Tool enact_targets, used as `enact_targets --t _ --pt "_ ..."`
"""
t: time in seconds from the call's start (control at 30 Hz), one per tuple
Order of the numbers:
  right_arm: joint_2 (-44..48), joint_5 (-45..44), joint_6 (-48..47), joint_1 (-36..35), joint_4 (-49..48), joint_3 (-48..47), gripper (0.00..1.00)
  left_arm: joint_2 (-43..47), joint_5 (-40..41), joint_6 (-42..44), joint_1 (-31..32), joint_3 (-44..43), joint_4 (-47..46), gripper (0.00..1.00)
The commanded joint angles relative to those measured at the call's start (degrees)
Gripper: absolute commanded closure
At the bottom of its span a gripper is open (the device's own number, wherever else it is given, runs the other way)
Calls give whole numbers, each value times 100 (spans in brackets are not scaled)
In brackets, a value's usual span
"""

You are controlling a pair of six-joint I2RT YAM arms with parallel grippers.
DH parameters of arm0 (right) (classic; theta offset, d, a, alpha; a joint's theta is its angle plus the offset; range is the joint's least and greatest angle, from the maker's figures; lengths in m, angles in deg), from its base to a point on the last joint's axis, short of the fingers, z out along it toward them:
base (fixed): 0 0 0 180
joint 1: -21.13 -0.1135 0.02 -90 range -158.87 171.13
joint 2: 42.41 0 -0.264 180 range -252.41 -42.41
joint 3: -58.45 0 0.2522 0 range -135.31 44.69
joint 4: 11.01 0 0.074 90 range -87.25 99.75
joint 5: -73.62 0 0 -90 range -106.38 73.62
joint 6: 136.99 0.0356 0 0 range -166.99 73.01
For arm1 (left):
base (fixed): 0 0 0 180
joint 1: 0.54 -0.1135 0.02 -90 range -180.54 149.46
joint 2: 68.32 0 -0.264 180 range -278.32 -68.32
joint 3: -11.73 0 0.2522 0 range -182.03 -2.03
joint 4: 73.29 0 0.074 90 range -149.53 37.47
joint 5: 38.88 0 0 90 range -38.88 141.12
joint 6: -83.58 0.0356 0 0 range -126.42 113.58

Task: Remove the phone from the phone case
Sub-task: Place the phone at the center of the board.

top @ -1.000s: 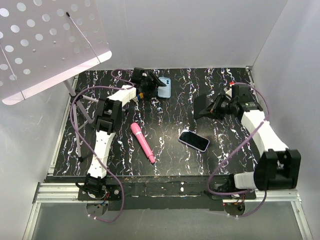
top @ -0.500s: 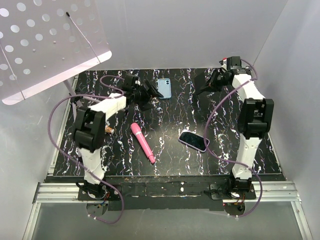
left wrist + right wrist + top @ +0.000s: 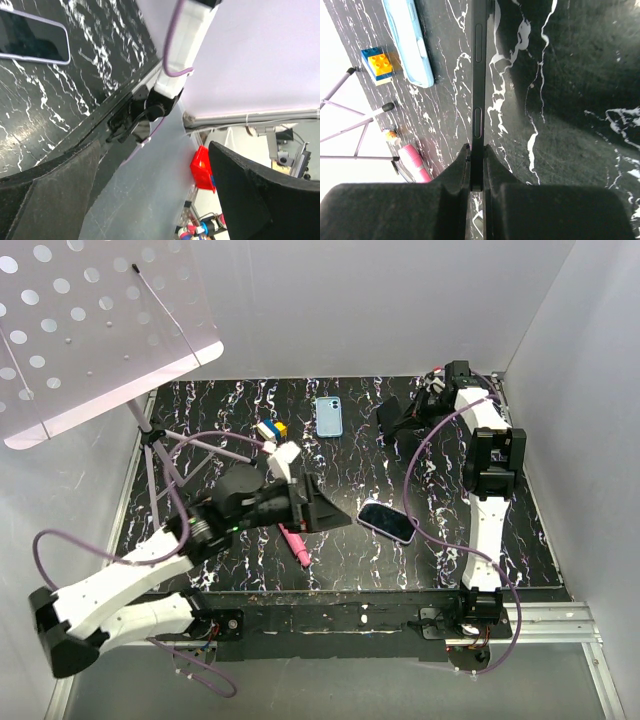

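Observation:
A dark-screened phone with a lavender rim (image 3: 388,522) lies flat on the black marbled table (image 3: 440,490), right of centre. It also shows in the left wrist view (image 3: 30,42). My right gripper (image 3: 402,416) is at the back right, shut on a thin black slab with side buttons (image 3: 479,75), held edge-on just above the table; I cannot tell whether it is a phone or a case. In the right wrist view the pads of that gripper (image 3: 477,170) press both its faces. My left gripper (image 3: 325,508) is open and empty, high over the middle of the table, left of the lavender-rimmed phone. Its fingers stand wide apart (image 3: 155,200).
A light blue phone or case (image 3: 328,416) lies at the back centre, also in the right wrist view (image 3: 410,42). A blue-and-yellow toy brick (image 3: 270,429) sits left of it. A pink tool (image 3: 292,537) lies partly under my left arm. A tripod (image 3: 150,430) with a perforated white board (image 3: 90,320) stands at the back left.
My left arm has swung from beside the light blue phone at the back to the front middle. My right gripper has carried the black slab to the back right and lowered it.

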Motion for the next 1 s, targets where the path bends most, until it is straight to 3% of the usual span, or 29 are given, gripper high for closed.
enact_targets --t 0.0,0.13,0.33,0.47,0.63,0.73,0.83,0.97 --pt "-183 388 -188 198 206 -578 98 1006 867 204 -30 162 932 11" --pt "-395 300 31 207 93 -640 96 1545 1350 319 -22 110 1346 10" --pt "-623 415 533 207 -233 -692 92 1449 1641 346 -22 -75 1654 10" --pt "-597 -93 323 216 179 -920 68 1247 1773 363 -22 -163 1742 9" --pt "-352 -1340 -248 269 1066 -1202 36 922 2300 627 -22 -391 1944 6" --pt "-80 -1913 -556 269 1628 -1141 23 772 2353 811 -30 -506 1945 5" --pt "577 -2247 -662 269 1684 -309 17 684 2423 873 -30 -506 1875 3" --pt "2019 -1591 -592 260 605 2237 17 588 2292 864 -22 -331 1567 2"
